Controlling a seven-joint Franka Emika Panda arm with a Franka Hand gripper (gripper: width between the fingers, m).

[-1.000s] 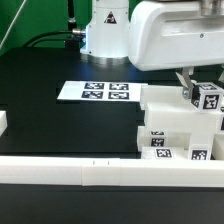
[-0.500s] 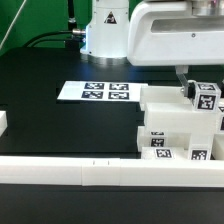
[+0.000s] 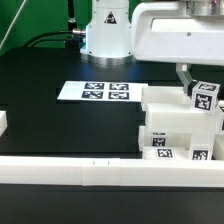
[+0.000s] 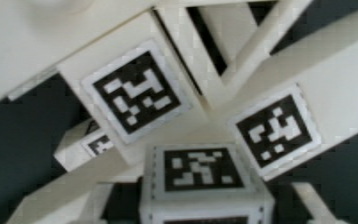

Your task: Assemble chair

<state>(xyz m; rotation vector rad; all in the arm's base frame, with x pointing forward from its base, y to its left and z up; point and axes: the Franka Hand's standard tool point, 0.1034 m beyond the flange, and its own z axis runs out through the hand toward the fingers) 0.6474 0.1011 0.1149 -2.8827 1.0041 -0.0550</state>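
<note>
The partly built chair [image 3: 178, 122] is a stack of white blocky parts with square tags, at the exterior view's right near the front rail. On its top right corner a short white post [image 3: 207, 97] with a tag stands slightly tilted. My gripper [image 3: 203, 90] comes down from above and is shut on this post; one dark finger [image 3: 185, 78] shows at the post's left. In the wrist view the tagged post [image 4: 201, 172] sits between the jaws, with the cross-braced frame [image 4: 149, 90] and its tags beyond it.
The marker board [image 3: 95, 92] lies flat at the middle of the black table. A long white border rail [image 3: 90, 172] runs along the front, and a small white piece [image 3: 3, 122] sits at the left edge. The robot's base [image 3: 105, 35] stands behind.
The gripper's body has turned, and the post's tag has turned and tilted slightly. The chair stack has shifted slightly to the right.
</note>
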